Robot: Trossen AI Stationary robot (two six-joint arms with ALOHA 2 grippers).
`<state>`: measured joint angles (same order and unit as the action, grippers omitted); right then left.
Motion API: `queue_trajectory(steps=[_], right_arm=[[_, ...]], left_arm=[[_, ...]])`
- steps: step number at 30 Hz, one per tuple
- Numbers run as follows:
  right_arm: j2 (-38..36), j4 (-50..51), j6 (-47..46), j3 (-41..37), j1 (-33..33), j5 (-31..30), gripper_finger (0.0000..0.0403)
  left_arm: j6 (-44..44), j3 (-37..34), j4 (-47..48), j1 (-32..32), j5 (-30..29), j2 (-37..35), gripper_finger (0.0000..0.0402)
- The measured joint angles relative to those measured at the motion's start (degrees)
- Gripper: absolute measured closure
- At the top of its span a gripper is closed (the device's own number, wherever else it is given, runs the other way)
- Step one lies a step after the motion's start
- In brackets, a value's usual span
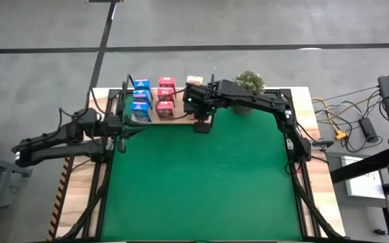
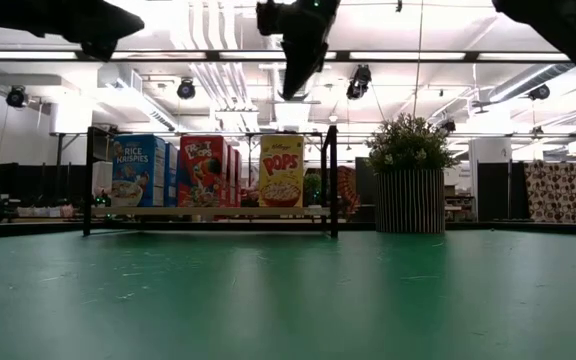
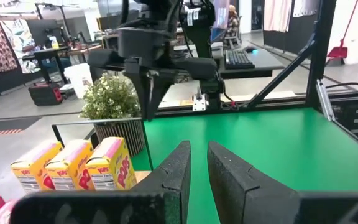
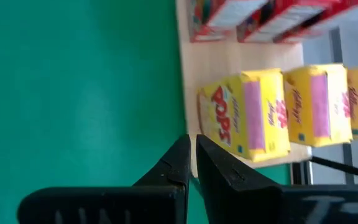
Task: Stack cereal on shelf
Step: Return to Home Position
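- Two grippers are in view, both empty: each pair of fingers is drawn close together with only a thin slit between them, pinching nothing.
- Right gripper (image 1: 201,125) hangs over the green mat (image 1: 208,182), just in front of the right end of the shelf (image 1: 155,119). From table height it sits high, above the shelf's top.
- In the right wrist view, its fingertips lie near the plank's front edge, beside the nearest of the yellow boxes (image 4: 247,112).
- Left gripper (image 1: 122,127) is at the mat's left edge, near the shelf's left end frame. Its arm runs off toward the table's left side.
- All the cereal seen is on the shelf, in three colour groups. The blue boxes (image 1: 141,96) are at the left, the red boxes (image 1: 166,95) in the middle and the yellow boxes at the right.
- Each colour forms a line of three running front to back, standing upright with the boxes touching or nearly so.
- From above, the right arm covers most of the yellow line. Both wrist views show all three yellow boxes.
- From table height, only the front box of each line shows its full face.
- The shelf stands along the far edge of the mat, plank level, with black end frames upright.
- A plant (image 2: 411,195) in a ribbed pot stands to the right of the shelf, apart from it, at the back of the table (image 1: 321,202).
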<state>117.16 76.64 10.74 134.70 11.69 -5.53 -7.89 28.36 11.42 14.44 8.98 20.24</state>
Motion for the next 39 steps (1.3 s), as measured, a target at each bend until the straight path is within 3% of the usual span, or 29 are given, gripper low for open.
queue_trajectory(steps=[9,16,25,33,39], right_arm=[[-0.1,-5.51,1.97,-3.48,-2.98,0.14,0.0386],[-2.0,-13.46,2.69,-14.48,-5.76,0.19,0.0394],[-15.92,-36.1,2.08,-42.79,-7.35,3.0,0.0394],[-31.14,-75.32,8.46,-71.58,-9.65,4.69,0.0394],[-43.28,-85.93,8.53,-86.38,-9.95,4.69,0.0394]], left_arm=[[2.87,-0.08,3.29,0.0,0.04,-7.95,0.0365],[5.17,-2.94,3.45,0.0,0.06,-13.34,0.0365],[10.09,-8.32,3.12,0.0,0.08,-17.66,0.0365],[10.57,-12.94,0.35,0.0,0.08,-18.54,0.0365],[11.58,-14.36,0.04,0.0,0.06,-18.48,0.0365]])
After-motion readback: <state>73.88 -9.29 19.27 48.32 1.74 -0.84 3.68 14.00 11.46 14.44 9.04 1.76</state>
